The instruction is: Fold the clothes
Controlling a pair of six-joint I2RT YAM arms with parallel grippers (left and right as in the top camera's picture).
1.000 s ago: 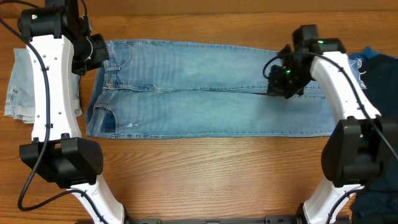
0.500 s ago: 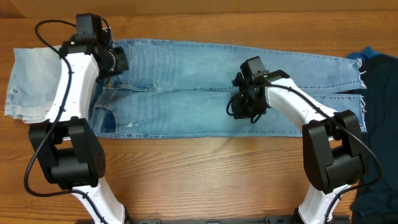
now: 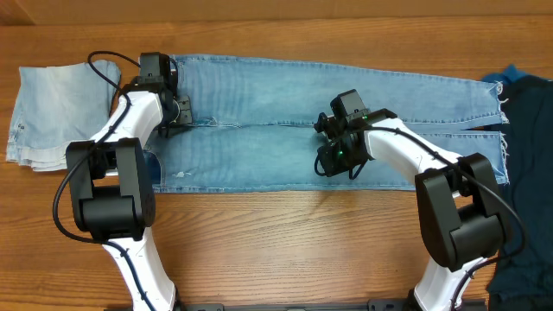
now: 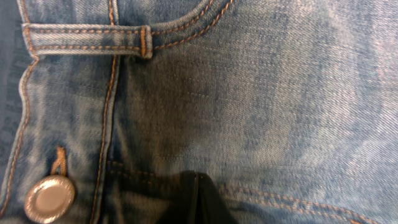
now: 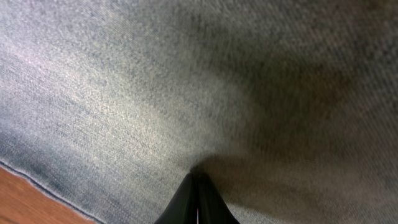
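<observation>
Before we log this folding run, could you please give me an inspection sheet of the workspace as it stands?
Surface: wooden table, grain showing around the cloth.
Job's things: light-blue jeans spread flat and unfolded, waistband towards the left arm, hems towards the right; paler denim piece at the far left edge.
Clutter: dark blue garment at the right edge, beside the hems.
Grippers: left gripper shut, tips on the denim near the metal button; right gripper shut, tips on the nearer leg; pinched cloth cannot be told.
Cables: black cables loop along both arms.
Surroundings: nothing seen.
</observation>
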